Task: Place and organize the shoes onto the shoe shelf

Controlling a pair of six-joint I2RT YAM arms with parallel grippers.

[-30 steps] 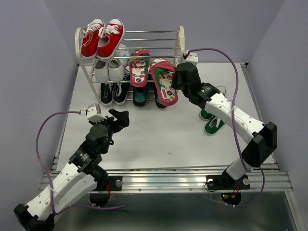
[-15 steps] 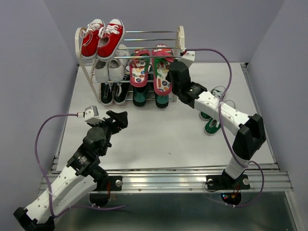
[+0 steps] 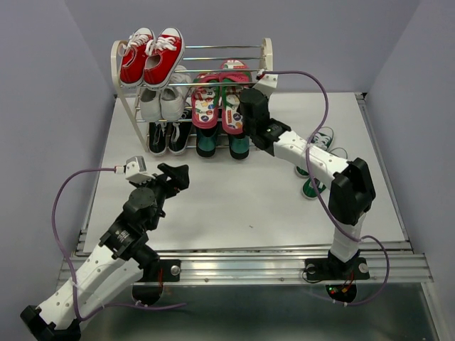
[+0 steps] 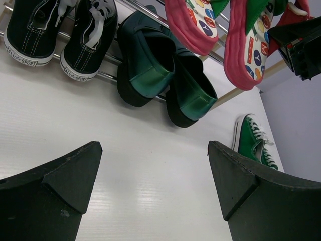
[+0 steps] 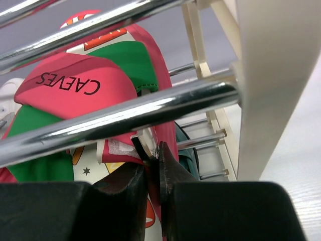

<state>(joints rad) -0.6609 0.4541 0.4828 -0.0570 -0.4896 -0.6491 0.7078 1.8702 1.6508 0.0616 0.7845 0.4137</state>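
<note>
Your right claw (image 5: 150, 150) is pinched tight on the edge of a pink flip-flop (image 5: 95, 85). That flip-flop sits tilted at the middle tier of the shoe shelf (image 3: 266, 55), just beside its mate (image 3: 205, 105). Below them the dark green loafers (image 4: 165, 75) rest on the bottom rods. The shelf stands at the far edge of the surface (image 3: 213, 206), toward the left corner. The green sneakers (image 3: 313, 177) lie near the right edge. Your left claw (image 4: 153, 150) hovers over the near left area, spread wide and holding nothing.

A robot lab cell: plain lilac walls (image 3: 50, 106), white table (image 3: 234, 199), arms (image 3: 313, 156) bolted to an aluminium rail (image 3: 242, 268).
</note>
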